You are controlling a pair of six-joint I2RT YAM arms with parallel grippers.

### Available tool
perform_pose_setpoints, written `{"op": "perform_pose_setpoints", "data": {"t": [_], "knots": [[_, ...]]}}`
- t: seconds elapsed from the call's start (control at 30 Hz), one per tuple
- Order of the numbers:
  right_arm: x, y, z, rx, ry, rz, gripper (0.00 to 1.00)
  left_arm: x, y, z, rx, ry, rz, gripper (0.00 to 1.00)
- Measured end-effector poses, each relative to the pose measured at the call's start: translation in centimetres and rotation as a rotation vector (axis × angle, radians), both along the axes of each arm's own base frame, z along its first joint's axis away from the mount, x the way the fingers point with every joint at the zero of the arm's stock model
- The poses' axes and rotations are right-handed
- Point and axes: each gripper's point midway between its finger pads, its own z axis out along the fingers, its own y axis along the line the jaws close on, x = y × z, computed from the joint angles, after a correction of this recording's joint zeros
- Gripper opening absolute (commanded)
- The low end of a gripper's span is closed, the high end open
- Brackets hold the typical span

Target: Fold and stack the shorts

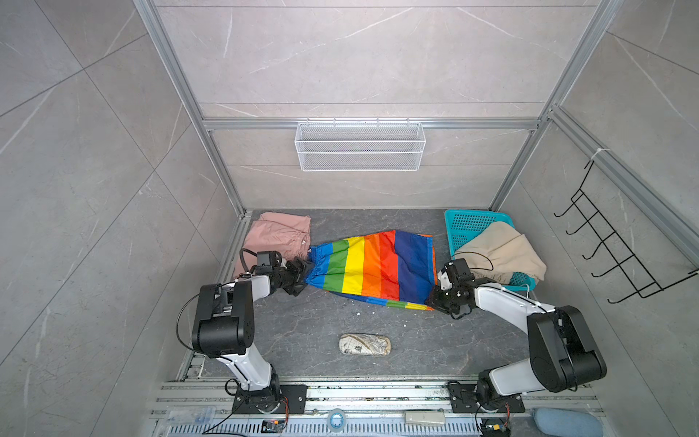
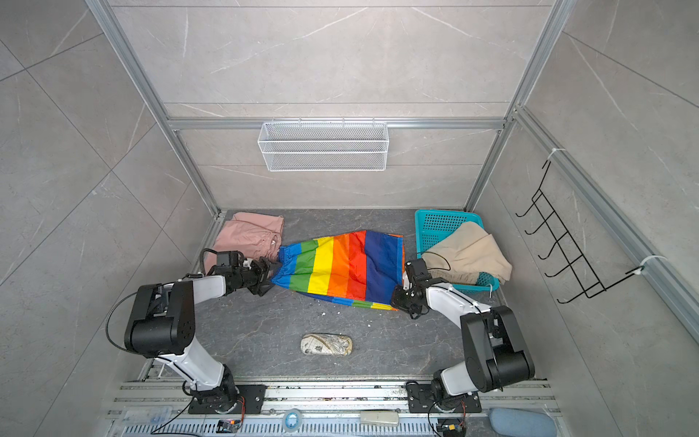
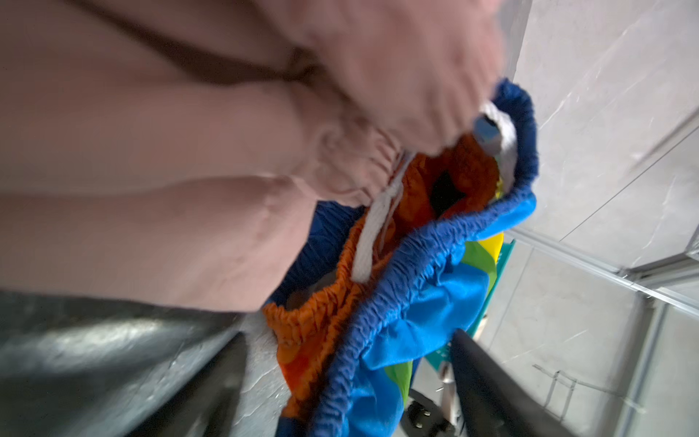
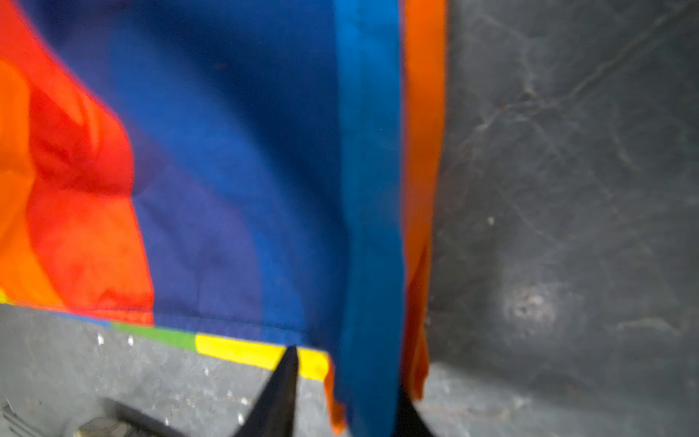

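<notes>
Blur: both wrist views | left hand (image 1: 303, 276) spread at rainbow shorts (image 1: 374, 265) waistband (image 3: 416, 257) | right hand (image 1: 432, 299) parted around hem (image 4: 372, 370)

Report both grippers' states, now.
Left gripper: open, at the rainbow-striped shorts waistband.
Right gripper: open, shorts' hem loose between its jaws.

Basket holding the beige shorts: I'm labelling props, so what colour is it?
The basket is teal, seen best in a top view.

Matt cloth shorts (image 1: 372, 266), perforated plastic basket (image 1: 469, 223)
</notes>
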Motion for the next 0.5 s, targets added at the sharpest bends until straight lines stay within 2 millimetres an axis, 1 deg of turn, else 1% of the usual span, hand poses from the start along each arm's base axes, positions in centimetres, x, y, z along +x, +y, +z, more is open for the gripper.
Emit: {"op": "perform_pose_setpoints", "data": {"t": [0.07,0.13,0.23,0.3,0.33,0.4,0.47,0.5], "knots": [[0.8,0.5,1.9,0.015,-0.049,0.007,0.63,0.4,0.4,1.3,0.043,-0.015,-0.007,0.99],[1.8,1.2,4.5,0.038,-0.118,0.019,0.73,1.3,1.0,3.3,0.105,-0.056,-0.018,0.99],[3.3,2.2,8.9,0.077,-0.227,0.039,0.91,2.9,1.9,7.5,0.202,-0.17,-0.028,0.99],[4.3,3.2,11.7,0.103,-0.297,0.059,0.99,3.3,2.2,10.7,0.278,-0.266,-0.031,1.0],[4.7,3.6,12.7,0.113,-0.323,0.071,0.99,3.4,2.3,11.8,0.314,-0.302,-0.032,0.99],[5.2,4.8,14.3,0.139,-0.367,0.099,0.99,3.2,1.1,14.6,0.412,-0.404,-0.058,0.99],[5.7,6.2,14.7,0.162,-0.383,0.126,0.99,2.9,-0.7,16.6,0.459,-0.491,-0.094,0.99],[5.9,7.0,14.4,0.17,-0.38,0.138,0.99,2.9,-1.8,17.3,0.455,-0.528,-0.111,1.0]]}}
